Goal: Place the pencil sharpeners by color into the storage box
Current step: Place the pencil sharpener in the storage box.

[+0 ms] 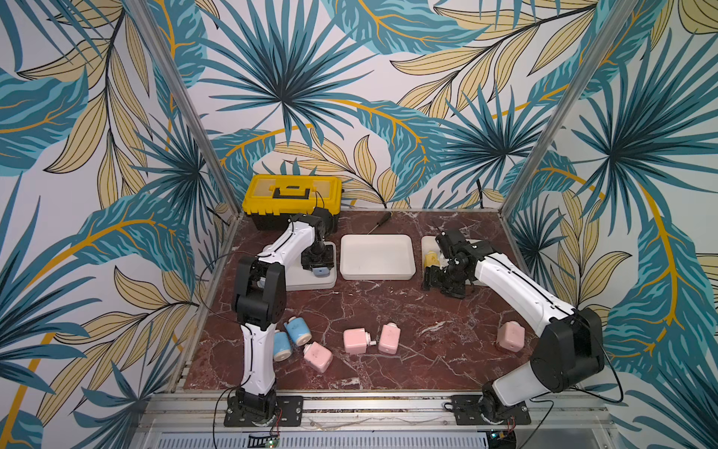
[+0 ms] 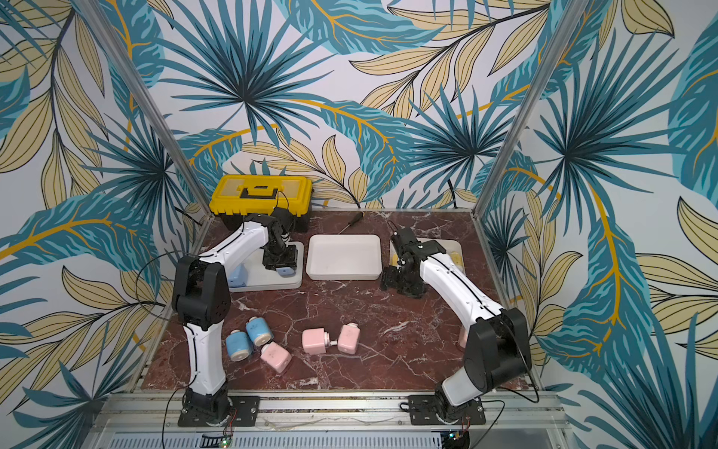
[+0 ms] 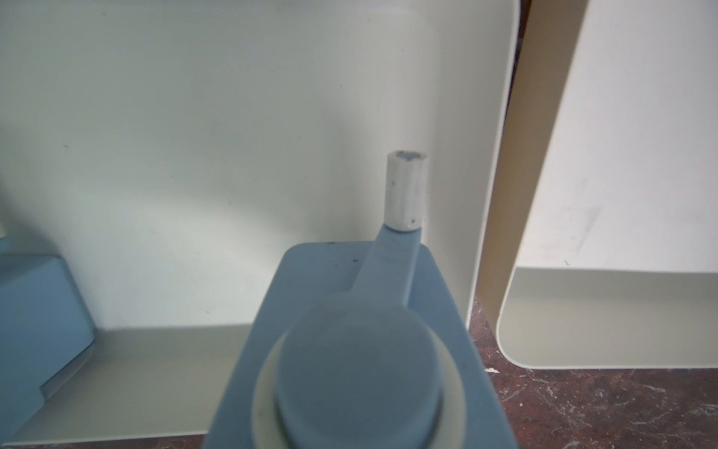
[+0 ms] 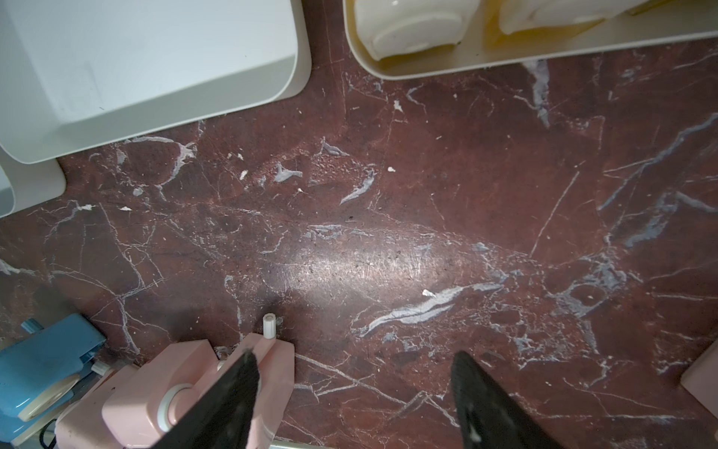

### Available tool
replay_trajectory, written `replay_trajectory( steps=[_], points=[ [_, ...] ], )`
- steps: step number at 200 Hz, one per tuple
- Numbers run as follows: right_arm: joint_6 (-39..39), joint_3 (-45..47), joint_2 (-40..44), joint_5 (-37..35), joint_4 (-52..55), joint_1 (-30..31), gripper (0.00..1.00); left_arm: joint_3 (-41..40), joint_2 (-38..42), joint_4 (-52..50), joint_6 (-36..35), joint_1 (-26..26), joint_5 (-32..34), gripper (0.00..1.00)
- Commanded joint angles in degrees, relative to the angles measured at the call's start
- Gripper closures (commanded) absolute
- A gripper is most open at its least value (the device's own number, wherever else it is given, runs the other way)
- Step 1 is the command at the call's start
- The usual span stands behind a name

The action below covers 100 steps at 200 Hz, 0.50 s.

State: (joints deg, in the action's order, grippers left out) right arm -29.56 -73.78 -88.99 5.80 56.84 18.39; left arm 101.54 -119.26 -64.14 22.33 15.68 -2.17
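The red marble desk (image 1: 388, 307) carries three white trays along its far side: the left tray (image 1: 311, 282), the middle tray (image 1: 376, 272) and the right tray (image 1: 427, 243), which holds yellow sharpeners (image 1: 430, 259). The left end effector (image 1: 319, 268) grips a blue sharpener (image 3: 349, 311) over the left tray, its white-tipped crank pointing toward the far side. The right end effector (image 4: 355, 392) hangs with jaws spread, holding nothing. Near the front, two blue sharpeners (image 1: 297, 330) lie tilted, and pink sharpeners (image 1: 355, 341) lie on their sides, cranks pointing different ways.
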Motion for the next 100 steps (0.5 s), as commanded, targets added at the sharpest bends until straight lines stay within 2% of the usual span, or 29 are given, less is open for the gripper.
replay_trajectory(
  steps=[1,100],
  points=[
    [-0.21,-0.60,-0.61,0.74,0.57,-0.11,0.21,0.14,-0.06,-0.12,-0.37,-0.08,-1.91,0.54],
    [-0.41,0.49,-0.49,1.51,-0.43,-0.11,0.21,-0.97,-1.95,-0.13,-0.94,-0.11,-2.75,0.54]
  ],
)
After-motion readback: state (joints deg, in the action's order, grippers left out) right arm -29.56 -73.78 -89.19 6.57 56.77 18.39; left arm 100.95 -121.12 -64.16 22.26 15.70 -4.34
